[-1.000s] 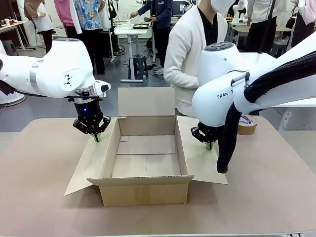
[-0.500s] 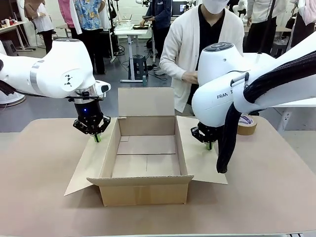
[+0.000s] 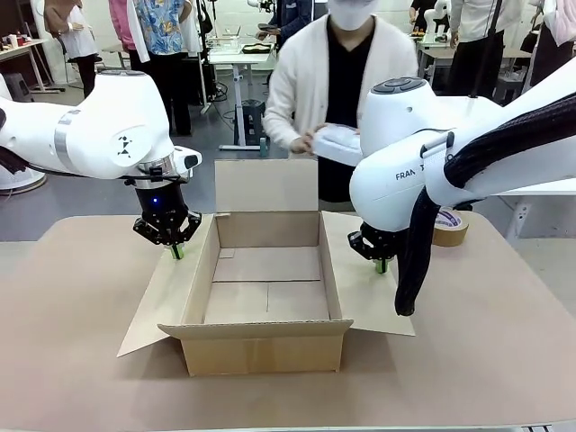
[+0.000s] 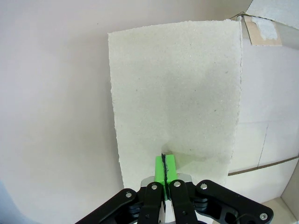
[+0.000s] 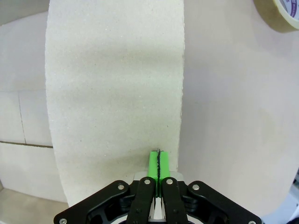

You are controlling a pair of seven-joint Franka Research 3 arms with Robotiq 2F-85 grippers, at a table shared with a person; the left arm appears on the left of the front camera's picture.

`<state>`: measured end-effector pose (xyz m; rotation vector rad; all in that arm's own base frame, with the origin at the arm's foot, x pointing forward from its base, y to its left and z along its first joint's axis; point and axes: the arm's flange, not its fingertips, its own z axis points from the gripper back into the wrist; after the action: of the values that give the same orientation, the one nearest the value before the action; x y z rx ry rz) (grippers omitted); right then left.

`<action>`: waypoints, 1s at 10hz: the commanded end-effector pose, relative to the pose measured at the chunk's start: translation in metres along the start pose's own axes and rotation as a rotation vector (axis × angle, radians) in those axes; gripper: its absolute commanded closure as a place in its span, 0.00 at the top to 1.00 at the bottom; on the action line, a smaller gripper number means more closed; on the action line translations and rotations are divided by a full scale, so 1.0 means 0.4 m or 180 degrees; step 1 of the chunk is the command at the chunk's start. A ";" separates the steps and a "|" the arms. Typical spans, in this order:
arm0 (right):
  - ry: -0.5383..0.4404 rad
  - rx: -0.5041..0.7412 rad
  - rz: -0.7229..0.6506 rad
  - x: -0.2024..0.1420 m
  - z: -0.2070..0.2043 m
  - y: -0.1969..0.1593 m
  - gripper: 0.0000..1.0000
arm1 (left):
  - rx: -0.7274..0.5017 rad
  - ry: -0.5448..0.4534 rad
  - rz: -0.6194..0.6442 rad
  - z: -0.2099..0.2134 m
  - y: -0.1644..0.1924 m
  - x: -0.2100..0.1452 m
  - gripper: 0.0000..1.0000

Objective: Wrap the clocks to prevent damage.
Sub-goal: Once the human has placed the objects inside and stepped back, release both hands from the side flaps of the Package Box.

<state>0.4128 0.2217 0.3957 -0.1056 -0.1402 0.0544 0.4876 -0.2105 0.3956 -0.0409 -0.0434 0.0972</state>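
1. Brown corrugated cardboard box stands open in the middle of the pale brown table. Its long axis runs from the robot toward the person, and its floor looks bare.
2. The left hand, black with green pads shut together on nothing, points down with its tips on the box's folded-out left flap, near that flap's far end. The left wrist view shows the closed pads meeting on the flap's rough surface.
3. The right hand mirrors it. It is closed and empty, with its tips on the box's spread right flap, also toward the far end.
4. The task's thing is probably the flat white bundle the person holds beyond the box's far side, above its upright far flap. I cannot tell whether it is a clock.
5. The bundle lies past the box from both hands, a little toward the box's right side, so the right hand is nearer. Both hands seem busy pinning flaps, so the bundle would likely come in from above.
6. The box mouth is open between the two arms. The upright far flap must be cleared on the way in, and a roll of tan packing tape lies just off the right flap.
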 end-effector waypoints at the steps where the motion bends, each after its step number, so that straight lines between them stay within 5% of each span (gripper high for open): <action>1: 0.0003 -0.0002 -0.0016 0.000 -0.001 0.000 0.01 | 0.0017 0.0002 -0.0013 -0.006 0.000 0.000 0.00; 10: 0.0003 -0.0002 -0.0016 0.000 -0.001 0.000 0.01 | 0.0017 0.0002 -0.0013 -0.006 0.000 0.000 0.00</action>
<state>0.4128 0.2217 0.3957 -0.1056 -0.1402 0.0544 0.4876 -0.2105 0.3956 -0.0409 -0.0434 0.0972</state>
